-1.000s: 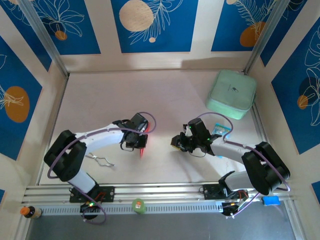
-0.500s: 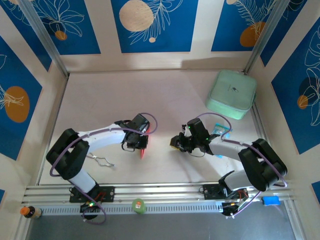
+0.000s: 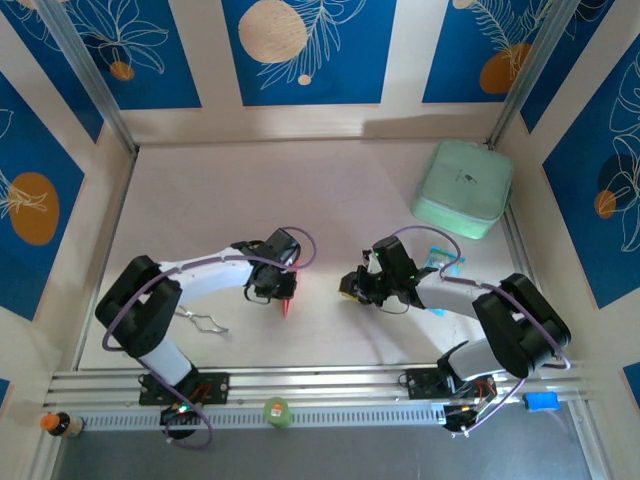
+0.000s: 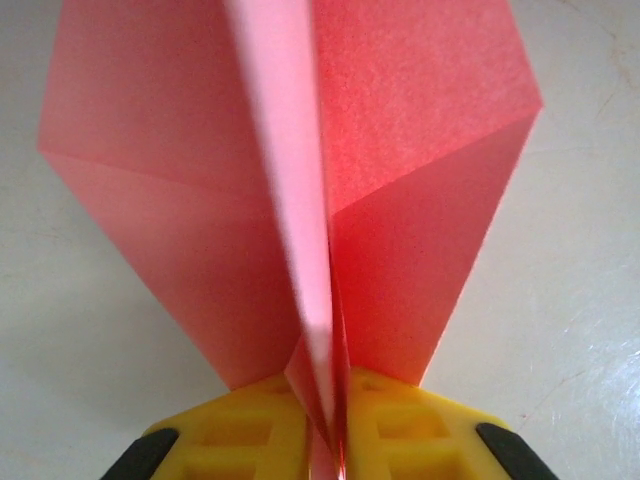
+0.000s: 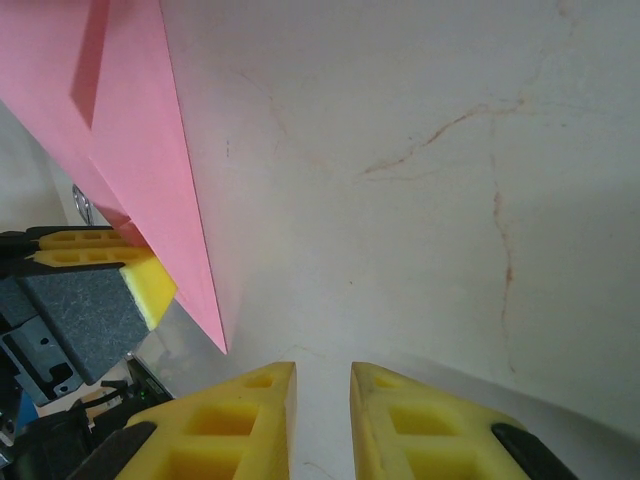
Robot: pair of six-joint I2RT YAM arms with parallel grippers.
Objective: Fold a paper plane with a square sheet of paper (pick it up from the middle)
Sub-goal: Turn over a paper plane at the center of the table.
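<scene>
— One paper plane [image 3: 287, 306]: where?
— Mid-table, its crease pinched in my left gripper [image 3: 281, 290], tip toward six o'clock.
— Around it?
— My right gripper [image 3: 350, 288] sits at three o'clock, jaws narrowly apart, holding nothing. The mint-green case [image 3: 463, 188] lies well apart at two o'clock.

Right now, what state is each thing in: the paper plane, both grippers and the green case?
paper plane: folded, pinched at its centre crease.
left gripper: shut on the paper plane.
right gripper: slightly open, empty.
green case: closed, lying flat.
</scene>
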